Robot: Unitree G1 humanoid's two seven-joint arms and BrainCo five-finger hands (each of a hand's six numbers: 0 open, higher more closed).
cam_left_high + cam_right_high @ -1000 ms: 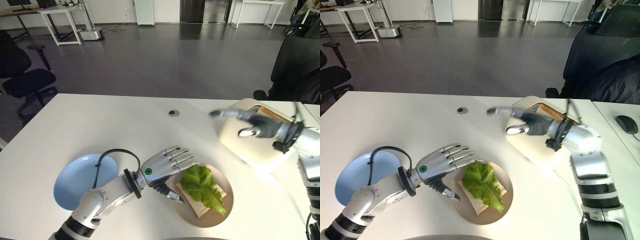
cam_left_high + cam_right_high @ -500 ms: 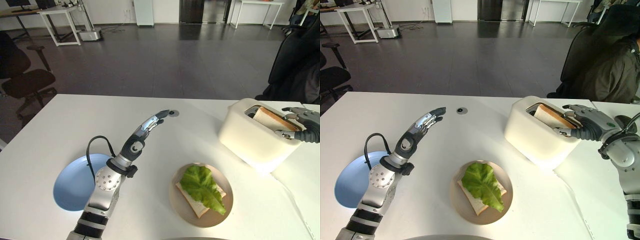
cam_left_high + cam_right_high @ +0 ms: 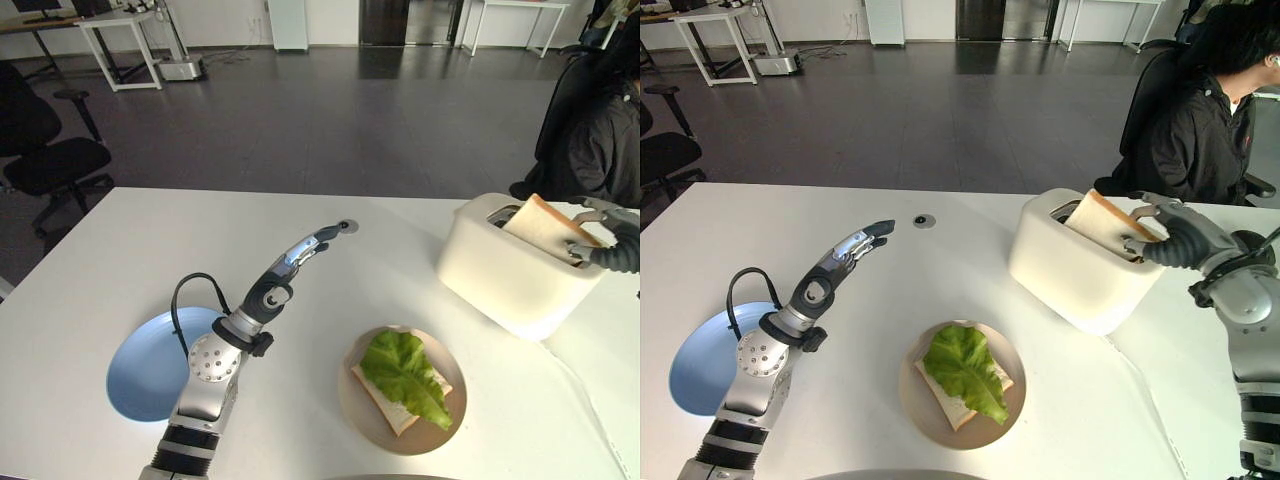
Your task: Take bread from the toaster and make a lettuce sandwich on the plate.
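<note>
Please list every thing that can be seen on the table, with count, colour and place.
table: 1, white, under everything
toaster: 1, cream, table's right rear
upper bread slice: 1, pale, tilted partly out of toaster
tan plate: 1, tan, front centre
lower bread slice: 1, pale, on tan plate
lettuce leaf: 1, green, on lower bread slice
blue plate: 1, light blue, front left
round insert: 1, grey, table's rear centre
left hand: 1, silver-black, above table beside blue plate, fingers straight, holding nothing
right hand: 1, grey, gripping upper bread slice

From the plate point(image 3: 915, 395), I see my right hand point(image 3: 1175, 235) gripping a bread slice point(image 3: 1102, 222) tilted in the toaster point(image 3: 1070, 275) at 2 o'clock — left hand point(image 3: 845, 255) outstretched at 10.
</note>
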